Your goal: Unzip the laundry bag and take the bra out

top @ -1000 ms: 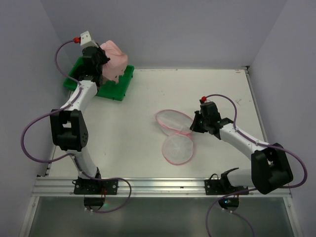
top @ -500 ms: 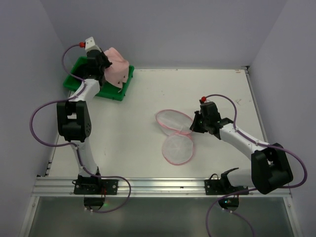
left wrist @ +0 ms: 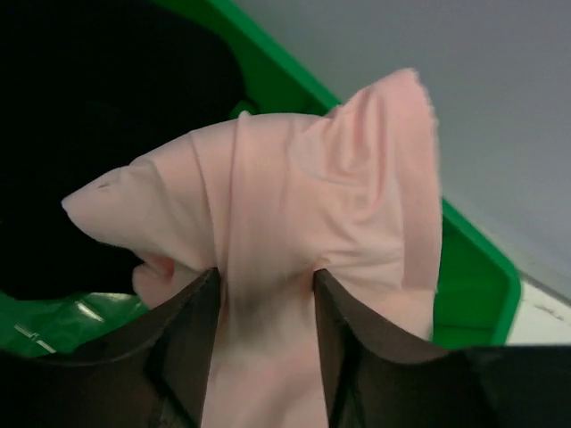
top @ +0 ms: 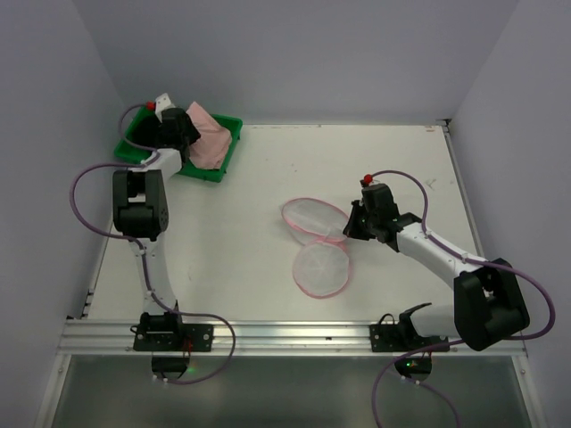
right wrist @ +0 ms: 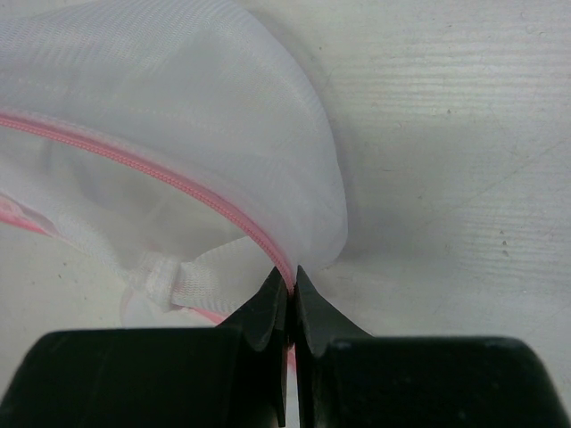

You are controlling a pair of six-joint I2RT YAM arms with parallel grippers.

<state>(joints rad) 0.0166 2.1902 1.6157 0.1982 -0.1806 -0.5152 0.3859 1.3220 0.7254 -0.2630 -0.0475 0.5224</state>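
Observation:
The laundry bag [top: 314,218] lies unzipped mid-table, its two white mesh halves with pink rims spread apart. My right gripper [top: 350,229] is at its right edge. In the right wrist view, that gripper [right wrist: 292,272] is shut on the pink zipper rim [right wrist: 161,174] of the bag [right wrist: 178,107]. The pink bra [top: 211,143] rests in the green tray [top: 227,152] at the back left, under my left gripper [top: 183,129]. Seen from the left wrist, the gripper [left wrist: 266,272] has its jaws apart, with the bra's fabric [left wrist: 294,205] still lying between them.
The green tray's rim [left wrist: 482,267] stands close to the back wall and left wall. A white webbing loop [right wrist: 192,272] hangs from the bag beside my right fingers. The lower bag half [top: 320,267] lies nearer the table's front.
My left arm has carried the bra down into the green tray and its jaws have parted. The right arm and the bag have not moved.

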